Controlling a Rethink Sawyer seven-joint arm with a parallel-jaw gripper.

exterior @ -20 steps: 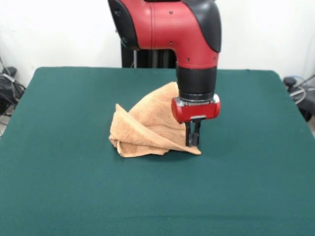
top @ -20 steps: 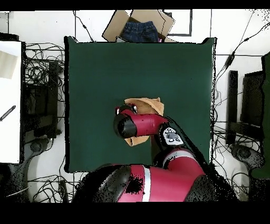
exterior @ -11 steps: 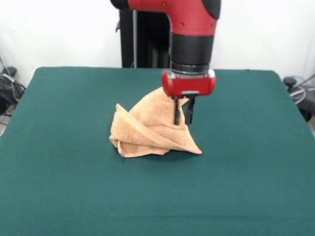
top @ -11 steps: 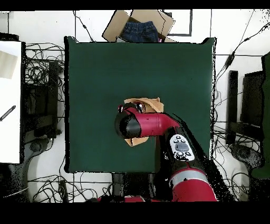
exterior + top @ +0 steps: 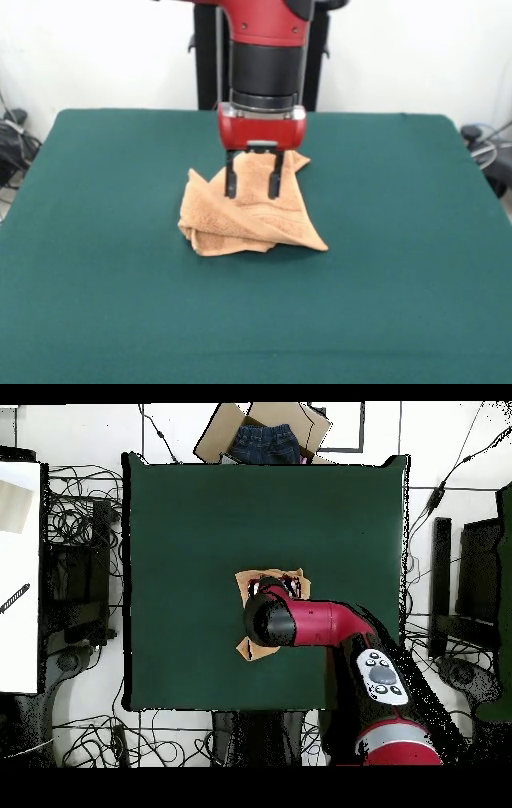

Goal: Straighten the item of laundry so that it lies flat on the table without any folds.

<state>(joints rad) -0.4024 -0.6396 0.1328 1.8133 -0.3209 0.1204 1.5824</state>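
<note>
The item of laundry is a light orange-tan terry towel, bunched and folded over itself near the middle of the green table. One pointed corner lies out to the right in the front view. My gripper hangs open just above the towel's upper folds, with nothing between its fingers. From overhead the arm covers most of the towel, and the gripper is hidden under the wrist.
A cardboard box holding blue jeans sits beyond the table's far edge in the overhead view. Cables and equipment crowd the floor on both sides of the table. A white board lies at the left.
The gripper let go of the towel's right corner, rose, opened and swung left in the front view to hang over the towel's top. The towel kept its shape.
</note>
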